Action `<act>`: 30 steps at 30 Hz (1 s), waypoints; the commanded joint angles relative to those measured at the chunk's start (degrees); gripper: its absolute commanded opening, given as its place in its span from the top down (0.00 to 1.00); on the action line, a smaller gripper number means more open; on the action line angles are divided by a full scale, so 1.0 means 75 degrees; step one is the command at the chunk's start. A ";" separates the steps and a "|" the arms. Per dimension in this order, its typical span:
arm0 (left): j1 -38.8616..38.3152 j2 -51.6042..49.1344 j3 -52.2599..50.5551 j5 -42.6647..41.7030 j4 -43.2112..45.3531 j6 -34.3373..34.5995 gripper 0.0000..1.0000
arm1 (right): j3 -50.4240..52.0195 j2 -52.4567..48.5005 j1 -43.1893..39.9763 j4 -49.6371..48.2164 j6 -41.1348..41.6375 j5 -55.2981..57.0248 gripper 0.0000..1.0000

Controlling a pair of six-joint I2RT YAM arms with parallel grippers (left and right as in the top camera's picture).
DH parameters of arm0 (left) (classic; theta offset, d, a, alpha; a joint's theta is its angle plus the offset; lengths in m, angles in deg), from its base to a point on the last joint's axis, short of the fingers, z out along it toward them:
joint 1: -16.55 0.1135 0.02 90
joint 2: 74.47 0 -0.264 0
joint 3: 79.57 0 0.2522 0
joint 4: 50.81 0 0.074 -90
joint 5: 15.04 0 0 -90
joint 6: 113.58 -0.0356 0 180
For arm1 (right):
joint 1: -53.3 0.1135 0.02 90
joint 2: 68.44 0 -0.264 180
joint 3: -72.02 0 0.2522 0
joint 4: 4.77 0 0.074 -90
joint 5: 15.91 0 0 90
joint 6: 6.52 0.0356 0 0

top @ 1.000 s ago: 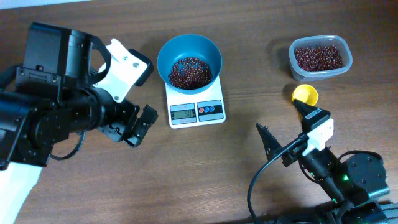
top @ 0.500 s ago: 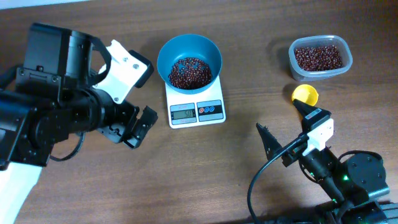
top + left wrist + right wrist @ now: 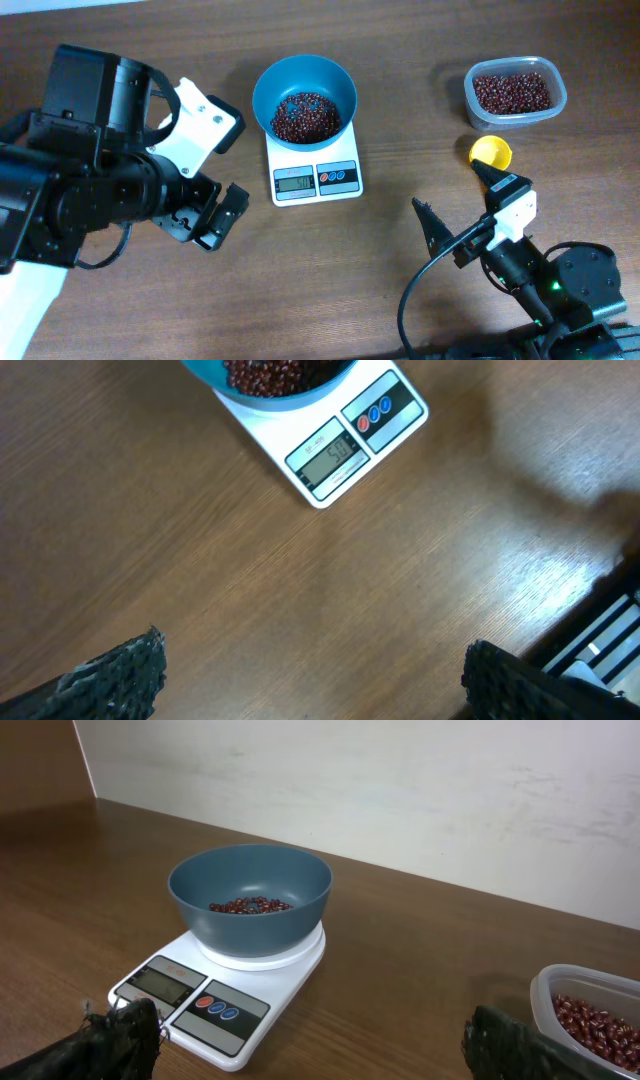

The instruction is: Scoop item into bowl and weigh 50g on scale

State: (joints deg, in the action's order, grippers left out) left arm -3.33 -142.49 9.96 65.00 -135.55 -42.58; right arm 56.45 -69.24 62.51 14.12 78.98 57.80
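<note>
The teal bowl (image 3: 262, 92) is sitting on the white scale (image 3: 315, 181), holding a heap of red-brown beans (image 3: 305, 116), while the left gripper (image 3: 315, 680) and the right gripper (image 3: 460, 203) are hanging well apart from it, fingers spread wide and holding nothing.

Wide-open gripper (image 3: 310, 1048) low over the wooden table (image 3: 420, 970), nothing between my jaws. One fingertip (image 3: 118, 1038) shows at lower left, near the scale's front corner; the other is at lower right.

Ahead: white scale (image 3: 285, 982) flat on the wood, with its grey display (image 3: 160, 985) and red and blue buttons (image 3: 217, 1009) facing me. Digits unreadable.

Teal bowl (image 3: 250, 925) upright on the scale's platform, with a shallow layer of red-brown beans (image 3: 250, 905) in its bottom.

Right edge: clear tub (image 3: 548, 1005), cut off by the frame, more beans inside. Pale wall (image 3: 400, 790) behind.
</note>
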 commanded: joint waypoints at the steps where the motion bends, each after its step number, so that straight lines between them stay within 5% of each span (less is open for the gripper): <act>1: -0.0020 0.0157 0.0102 0.0478 0.0070 0.0551 0.01 | 0.0085 0.0073 0.0070 -0.0012 0.0032 0.0064 0.01; 3: -0.0020 0.0449 0.0102 0.0711 0.0166 0.1244 0.01 | 0.0085 0.0073 0.0070 -0.0012 0.0032 0.0064 0.01; 15: -0.0020 0.2777 -0.1373 0.2340 0.0213 0.1763 0.01 | 0.0085 0.0073 0.0070 -0.0012 0.0032 0.0064 0.01; 30: -0.0020 0.4876 -0.4727 0.2906 0.3206 0.1853 0.01 | 0.0085 0.0073 0.0070 -0.0012 0.0032 0.0064 0.01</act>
State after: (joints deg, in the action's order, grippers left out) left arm -3.33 -107.00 -22.65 85.37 -114.41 -29.51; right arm 56.47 -69.24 62.51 14.10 79.01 57.80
